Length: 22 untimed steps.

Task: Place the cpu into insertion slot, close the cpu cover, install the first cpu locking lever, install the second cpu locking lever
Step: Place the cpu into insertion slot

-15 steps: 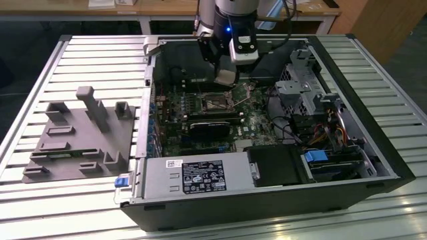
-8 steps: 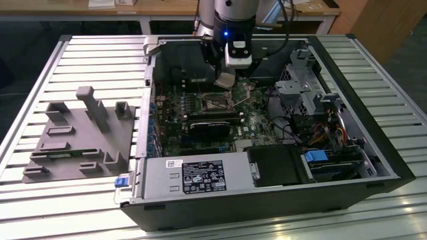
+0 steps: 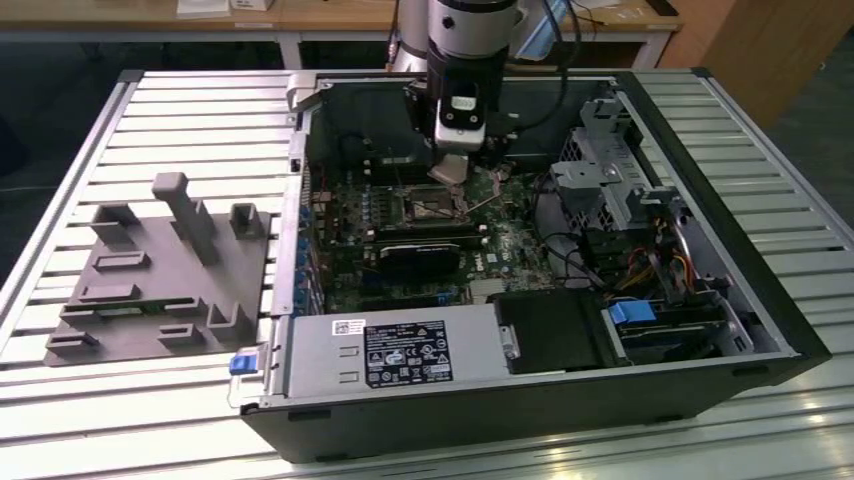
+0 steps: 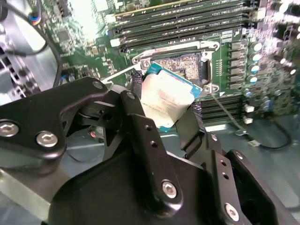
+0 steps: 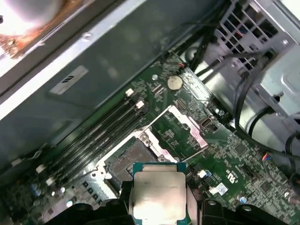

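now the fingers [image 4: 196, 126] are clamped on two opposite edges of the cpu [image 4: 166, 96], which looks tilted between them. the insertion slot [image 4: 180, 65] lies just below the fingers, with the cpu cover [image 5: 196, 137] swung open beyond it. doing this well probably means levelling the cpu, squaring its corners to the insertion slot, and avoiding any force.

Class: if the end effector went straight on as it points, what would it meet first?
Most likely the insertion slot, with the cpu in the end effector touching first; depth unclear.
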Available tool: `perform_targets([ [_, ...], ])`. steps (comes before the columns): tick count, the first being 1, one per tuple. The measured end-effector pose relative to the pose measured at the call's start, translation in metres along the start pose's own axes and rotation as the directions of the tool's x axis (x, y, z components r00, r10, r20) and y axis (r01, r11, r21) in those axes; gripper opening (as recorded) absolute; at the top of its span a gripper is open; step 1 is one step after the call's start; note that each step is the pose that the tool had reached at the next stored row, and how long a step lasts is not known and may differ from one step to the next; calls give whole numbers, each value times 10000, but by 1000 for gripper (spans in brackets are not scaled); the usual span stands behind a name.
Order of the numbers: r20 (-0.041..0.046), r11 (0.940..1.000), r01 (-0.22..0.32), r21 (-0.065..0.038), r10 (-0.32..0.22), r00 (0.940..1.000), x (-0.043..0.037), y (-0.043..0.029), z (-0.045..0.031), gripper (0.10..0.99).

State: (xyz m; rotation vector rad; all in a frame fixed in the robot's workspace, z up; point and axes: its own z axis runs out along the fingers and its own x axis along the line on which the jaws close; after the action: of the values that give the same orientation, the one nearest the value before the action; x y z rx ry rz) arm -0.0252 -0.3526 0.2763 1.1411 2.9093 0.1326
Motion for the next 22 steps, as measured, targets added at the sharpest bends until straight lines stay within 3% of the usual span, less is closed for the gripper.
perform_targets([
  [5, 74, 9960, -894, -20, 894, 9960, -1, -5, 67, 537],
  [10, 148, 9837, -1797, -47, 1798, 9836, -2, -11, 128, 537],
  [15, 219, 9634, -2681, -80, 2682, 9631, -3, -16, 188, 537],
  [22, 304, 9261, -3769, -131, 3772, 9256, -1, -23, 257, 537],
])
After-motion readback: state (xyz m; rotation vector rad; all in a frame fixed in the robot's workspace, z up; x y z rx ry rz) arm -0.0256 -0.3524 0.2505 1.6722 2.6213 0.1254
